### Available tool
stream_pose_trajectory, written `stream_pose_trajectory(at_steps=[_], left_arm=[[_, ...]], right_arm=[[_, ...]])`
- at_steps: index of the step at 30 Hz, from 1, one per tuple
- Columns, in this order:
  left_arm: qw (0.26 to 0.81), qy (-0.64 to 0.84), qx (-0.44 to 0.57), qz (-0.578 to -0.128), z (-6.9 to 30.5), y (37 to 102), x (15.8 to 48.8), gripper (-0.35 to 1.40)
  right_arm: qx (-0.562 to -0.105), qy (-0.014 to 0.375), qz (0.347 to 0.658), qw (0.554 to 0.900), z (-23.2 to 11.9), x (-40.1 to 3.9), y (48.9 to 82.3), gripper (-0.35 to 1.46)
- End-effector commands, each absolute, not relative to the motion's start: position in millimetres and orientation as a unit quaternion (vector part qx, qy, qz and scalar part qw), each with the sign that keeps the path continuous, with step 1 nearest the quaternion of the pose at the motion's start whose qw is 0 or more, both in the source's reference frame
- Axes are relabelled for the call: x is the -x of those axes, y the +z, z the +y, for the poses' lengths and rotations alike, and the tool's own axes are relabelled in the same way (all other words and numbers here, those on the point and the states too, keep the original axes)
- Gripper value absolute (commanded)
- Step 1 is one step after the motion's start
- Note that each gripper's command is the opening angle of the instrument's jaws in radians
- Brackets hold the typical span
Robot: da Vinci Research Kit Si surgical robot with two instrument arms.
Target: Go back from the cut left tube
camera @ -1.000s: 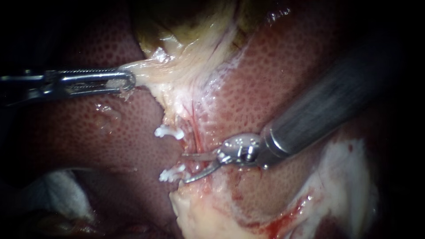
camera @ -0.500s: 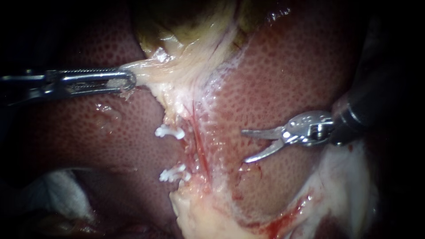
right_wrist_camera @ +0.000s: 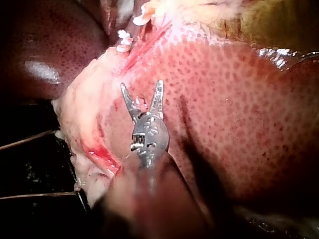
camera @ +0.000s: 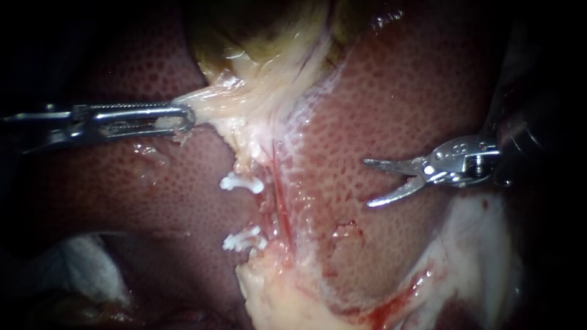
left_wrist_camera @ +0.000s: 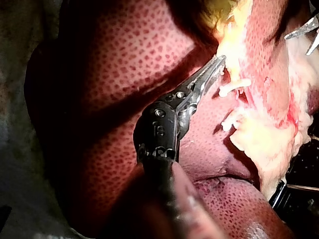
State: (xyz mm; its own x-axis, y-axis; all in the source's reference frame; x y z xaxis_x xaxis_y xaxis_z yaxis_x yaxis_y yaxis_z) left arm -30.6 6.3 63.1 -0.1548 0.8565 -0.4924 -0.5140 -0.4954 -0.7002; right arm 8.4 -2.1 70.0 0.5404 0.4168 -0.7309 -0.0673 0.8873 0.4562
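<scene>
The right instrument (camera: 367, 183) hangs over the liver (camera: 391, 91) with its jaws spread wide and empty, well right of the cut left tube (camera: 264, 195). The tube's ends lie mid-scene, one with a far clip (camera: 241, 183), the other with a near clip (camera: 241, 239). The left instrument (camera: 183, 117), up-left of the tube, has its jaws clamped on pale tissue (camera: 244, 104) by the gallbladder (camera: 235, 43).

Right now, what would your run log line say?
slender steel left instrument: jaws shut on pale yellowish tissue | slender steel right instrument: jaws open, over mottled red liver, apart from two white clips
</scene>
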Motion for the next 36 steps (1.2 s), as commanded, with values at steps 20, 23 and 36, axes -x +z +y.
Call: stream_pose_trajectory(at_steps=[20,23,36], left_arm=[[0.435,0.748,0.452,-0.215,4.8,70.2,39.4,-0.35],[0.432,0.750,0.453,-0.214,4.8,70.4,39.8,-0.35],[0.431,0.750,0.453,-0.214,4.9,70.4,40.0,-0.35]], right_arm=[[-0.194,0.139,0.461,0.855,-2.4,-8.6,69.9,1.43],[-0.192,0.137,0.461,0.855,-2.4,-8.6,69.9,1.43],[-0.193,0.136,0.462,0.855,-2.5,-8.7,69.8,1.43]])
